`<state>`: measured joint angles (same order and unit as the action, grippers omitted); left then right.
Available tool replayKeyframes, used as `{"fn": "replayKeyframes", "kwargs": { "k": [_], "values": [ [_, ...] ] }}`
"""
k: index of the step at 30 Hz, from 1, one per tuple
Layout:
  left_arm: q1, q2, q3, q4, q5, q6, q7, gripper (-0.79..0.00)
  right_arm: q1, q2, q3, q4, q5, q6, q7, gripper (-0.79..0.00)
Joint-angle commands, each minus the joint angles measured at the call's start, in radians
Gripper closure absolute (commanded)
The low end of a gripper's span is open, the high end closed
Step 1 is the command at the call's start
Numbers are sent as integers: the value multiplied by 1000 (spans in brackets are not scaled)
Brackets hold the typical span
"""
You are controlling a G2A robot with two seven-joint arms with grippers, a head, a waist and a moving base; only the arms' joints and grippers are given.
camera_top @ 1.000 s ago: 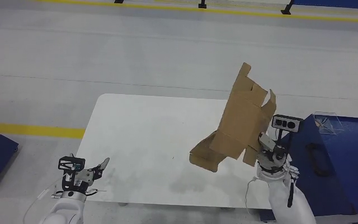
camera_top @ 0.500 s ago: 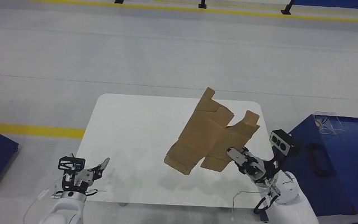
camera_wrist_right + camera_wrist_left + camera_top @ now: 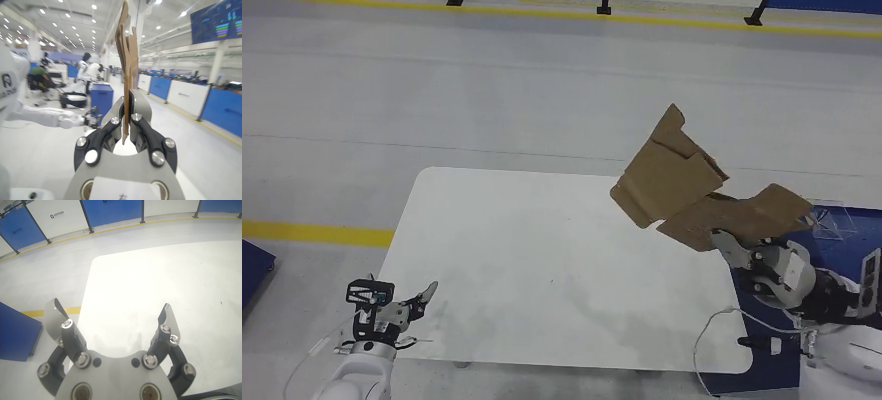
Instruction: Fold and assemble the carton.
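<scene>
Carton [image 3: 128, 62] board is clamped edge-on between the closed fingers of the right gripper [image 3: 127, 98], which bites one flap near its lower edge so the rest of the blank rises away from the jaws. In the top view the carton [image 3: 682, 185] hangs in the air over the right side of the table [image 3: 522, 260], clear of its surface. It is not yet a box: one broad panel tilts up toward the far side and another splays out toward the blue stand [image 3: 832, 290] beside the table. The left gripper [image 3: 111, 308] has its fingers spread wide with nothing between them, and sits at the table's near left corner, well apart from the cardboard. The job looks to be at the opening-out stage, with the blank lifted but no walls squared or flaps tucked. The next move probably calls for lowering the carton onto the table and bringing the left gripper across to take an opposite panel. A one-sided hold on floppy board could let it twist.
</scene>
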<state>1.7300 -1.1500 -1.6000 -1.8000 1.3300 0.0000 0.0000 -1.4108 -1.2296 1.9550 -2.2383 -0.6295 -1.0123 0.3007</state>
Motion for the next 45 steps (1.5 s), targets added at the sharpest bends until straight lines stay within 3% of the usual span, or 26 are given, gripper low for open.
{"fn": "replayKeyframes", "kwargs": {
  "k": [1,5,8,11,13,19,24,27,29,34,38,41,42,45],
  "values": [
    [0,0,0,0,0,0,0,-785,-21,-4,57,-49,-297,0,-171,0],
    [0,0,0,0,0,0,0,-785,-29,-12,131,-112,-693,5,-475,0],
    [0,0,0,0,0,0,0,-785,-17,-3,120,-112,-1033,79,-762,0],
    [0,0,0,0,0,0,0,-785,-79,14,67,-112,-1413,286,-1057,0],
    [0,0,0,0,0,0,0,-785,-149,21,37,-112,-1612,464,-1181,0],
    [0,0,0,0,0,0,0,-785,-296,28,-51,-112,-1998,897,-1284,0],
    [0,0,0,0,0,0,0,-785,-363,27,-123,-112,-2120,1059,-1246,0],
    [0,0,0,0,0,0,0,-785,-365,29,-133,-112,-2064,1052,-1243,0],
    [0,0,0,0,0,0,0,-785,-355,32,-132,-112,-1951,981,-1264,0],
    [0,0,0,0,0,0,0,-785,-279,40,-61,-112,-1480,634,-1272,0],
    [0,0,0,0,0,0,0,-785,-233,49,-21,-89,-1047,280,-1187,0],
    [0,0,0,0,0,0,0,-785,-191,59,-61,-2,-757,53,-1115,0],
    [0,0,0,0,0,0,0,-785,-178,63,-84,25,-683,0,-1073,0],
    [0,0,0,0,0,0,0,-785,-171,88,-242,85,-439,0,-926,0]
  ]
}}
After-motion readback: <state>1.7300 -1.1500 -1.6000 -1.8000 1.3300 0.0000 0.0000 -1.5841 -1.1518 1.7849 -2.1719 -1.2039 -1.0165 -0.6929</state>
